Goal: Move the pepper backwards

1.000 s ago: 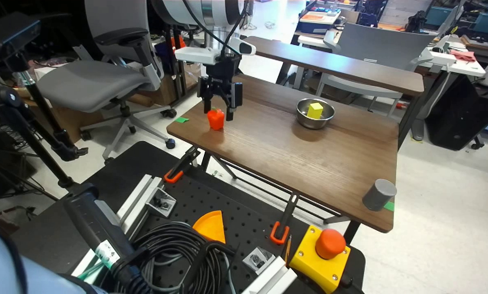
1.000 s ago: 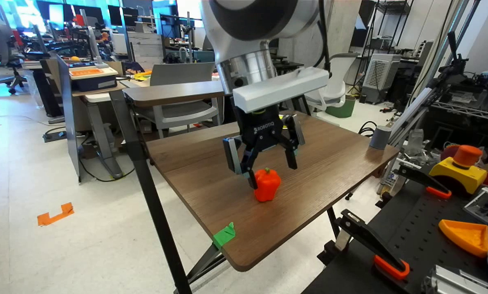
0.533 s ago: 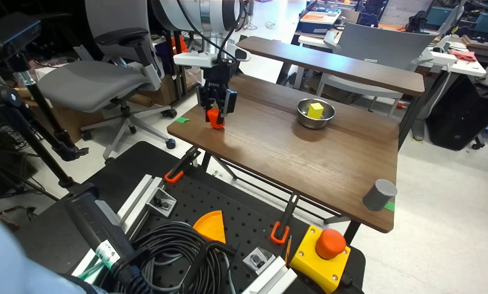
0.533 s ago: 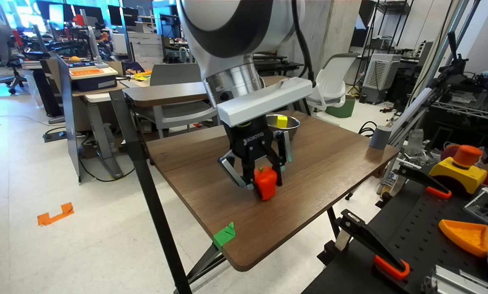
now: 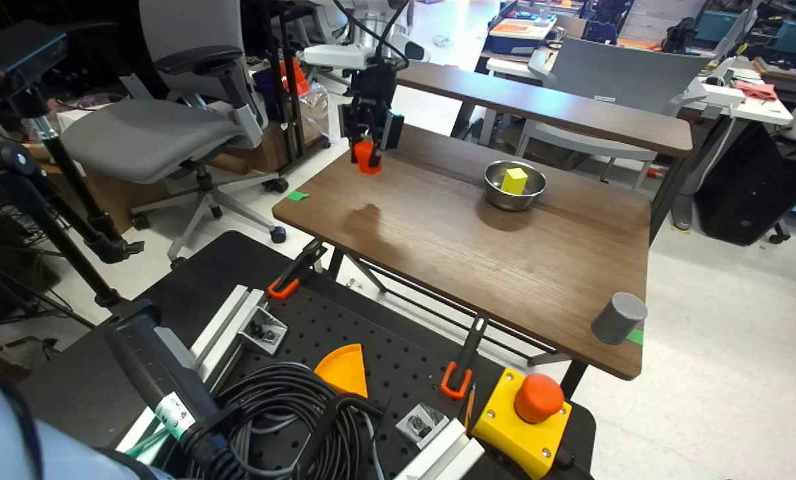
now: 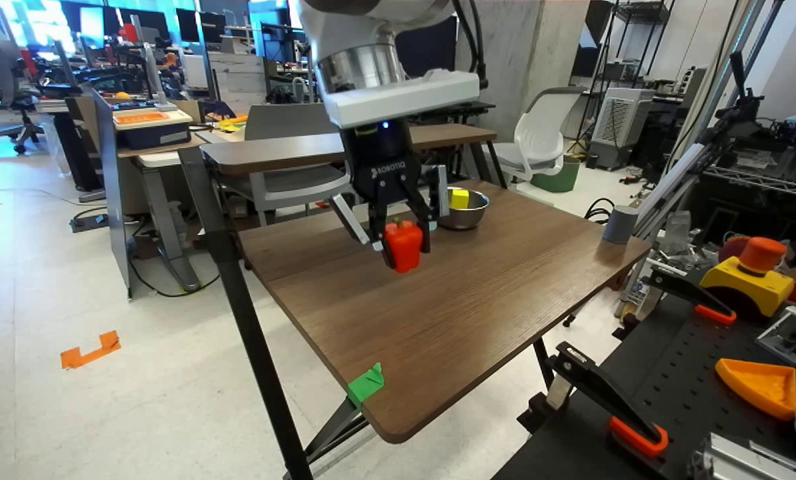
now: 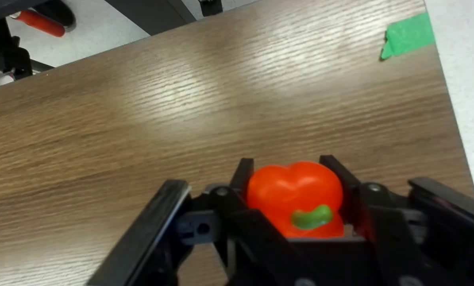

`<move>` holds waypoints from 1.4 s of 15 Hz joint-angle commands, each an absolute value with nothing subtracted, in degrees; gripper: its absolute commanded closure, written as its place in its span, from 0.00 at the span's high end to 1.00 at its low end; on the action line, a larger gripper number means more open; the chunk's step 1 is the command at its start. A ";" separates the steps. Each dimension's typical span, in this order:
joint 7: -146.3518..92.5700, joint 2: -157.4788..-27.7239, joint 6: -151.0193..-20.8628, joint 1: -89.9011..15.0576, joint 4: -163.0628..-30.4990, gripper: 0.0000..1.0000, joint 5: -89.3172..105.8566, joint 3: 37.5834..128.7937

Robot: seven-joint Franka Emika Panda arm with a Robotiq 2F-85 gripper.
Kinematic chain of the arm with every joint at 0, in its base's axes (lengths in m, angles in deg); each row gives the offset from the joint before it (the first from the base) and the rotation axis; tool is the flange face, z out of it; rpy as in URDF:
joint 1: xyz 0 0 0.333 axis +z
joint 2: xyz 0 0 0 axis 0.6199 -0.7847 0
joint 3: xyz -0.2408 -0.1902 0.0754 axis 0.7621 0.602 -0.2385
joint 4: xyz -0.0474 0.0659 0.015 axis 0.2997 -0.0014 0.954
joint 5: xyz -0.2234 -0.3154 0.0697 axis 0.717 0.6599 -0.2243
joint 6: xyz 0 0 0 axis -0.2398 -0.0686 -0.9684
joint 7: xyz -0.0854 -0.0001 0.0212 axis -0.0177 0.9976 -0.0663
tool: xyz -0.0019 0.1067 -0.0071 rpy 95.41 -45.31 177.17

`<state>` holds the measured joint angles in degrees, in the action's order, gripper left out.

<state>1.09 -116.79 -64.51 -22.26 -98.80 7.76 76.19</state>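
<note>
The red-orange pepper (image 5: 369,169) with its green stem hangs above the brown wooden table (image 6: 438,347), and a dark shadow lies on the tabletop below it. In both exterior views it is upright. My gripper (image 6: 407,256) is shut on the pepper (image 6: 405,245), one black finger along each side. Seen from the wrist view, the pepper (image 7: 292,188) fills the space between both fingers, its stem toward the camera. Parts of the pepper's sides are covered by the fingers.
A steel bowl (image 5: 509,203) holding a yellow block (image 5: 514,181) stands near the table's far side. A grey cylinder (image 5: 618,319) is by a near corner. Green tape (image 6: 366,383) marks another corner. A raised wooden shelf (image 5: 545,107) runs behind the table.
The gripper, earlier open around the pepper standing on the table, has closed on it. Pepper and gripper have since risen off the table and moved toward the far edge.
</note>
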 commanded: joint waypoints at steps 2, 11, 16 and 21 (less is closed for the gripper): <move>0.09 -123.99 -56.34 -25.67 -82.79 0.22 3.29 77.95; 2.06 -141.91 -49.58 -29.70 -58.17 0.22 -2.06 78.42; 3.48 -149.68 -44.04 -29.47 -45.93 0.22 -1.32 77.88; 2.05 -149.53 -38.89 -28.73 -43.66 0.94 -2.10 77.17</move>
<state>2.54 -148.43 -44.26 -29.05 -47.95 -0.83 78.23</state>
